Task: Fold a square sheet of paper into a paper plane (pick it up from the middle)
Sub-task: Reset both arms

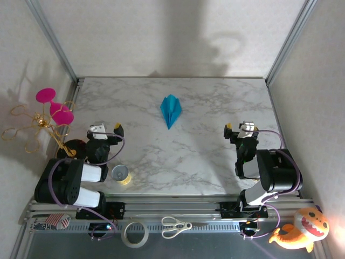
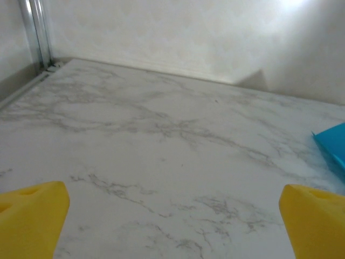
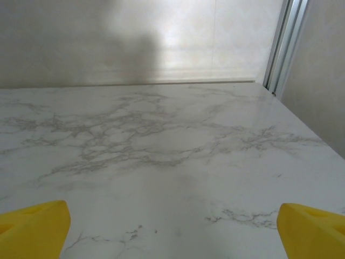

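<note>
One paper plane (image 1: 171, 110) lies roughly between left gripper (image 1: 107, 129) and right gripper (image 1: 239, 129).

One paper plane (image 1: 171, 110) is lying on one marble table (image 1: 215, 156). Two grippers are hovering over the middle of the table, one left gripper (image 1: 108, 129) and one right gripper (image 1: 239, 128), each showing two yellow fingertips (image 2: 32, 216). One yellow can is standing on the table and one pale tape roll (image 1: 135, 234) is lying about. One pair of scissors (image 1: 176, 227) and one orange toy fish (image 1: 302, 229) are resting along the front, and two pink discs (image 1: 46, 95) are hanging on one gold wire stand (image 1: 40, 121)
</note>
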